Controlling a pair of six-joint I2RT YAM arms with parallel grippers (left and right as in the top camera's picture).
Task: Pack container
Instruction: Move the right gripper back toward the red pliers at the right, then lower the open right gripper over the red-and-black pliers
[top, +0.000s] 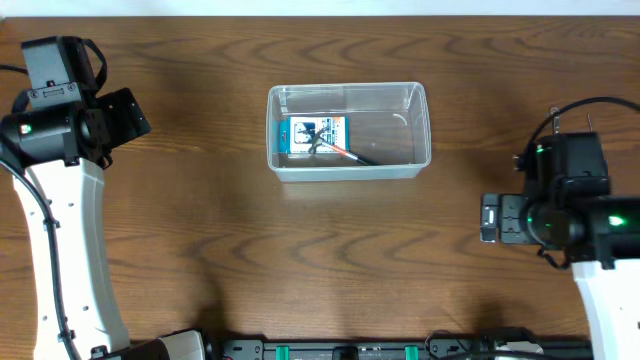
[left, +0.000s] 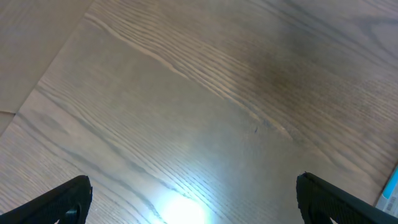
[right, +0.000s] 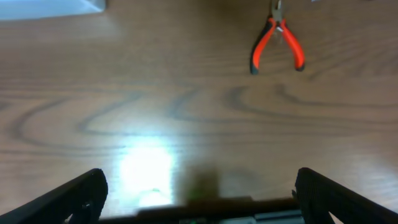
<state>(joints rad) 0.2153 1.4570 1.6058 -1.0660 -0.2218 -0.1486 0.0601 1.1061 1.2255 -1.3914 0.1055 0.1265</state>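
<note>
The clear plastic container (top: 347, 87) stands at the table's middle back. Inside it lie a small blue-and-white printed box (top: 305, 130) and a thin tool with a red handle (top: 350, 153) across it. A corner of the container shows at the top left of the right wrist view (right: 50, 6). Pliers with orange handles (right: 277, 43) lie on the table in that view; they do not show in the overhead view. My left gripper (top: 135, 112) (left: 193, 199) is open and empty over bare wood, far left of the container. My right gripper (top: 490, 218) (right: 199, 193) is open and empty, to the container's right and nearer the front.
The wood table's front edge carries a dark rail with green parts (top: 340, 352), which also shows low in the right wrist view (right: 236, 211). A blue sliver (left: 392, 186) shows at the right edge of the left wrist view.
</note>
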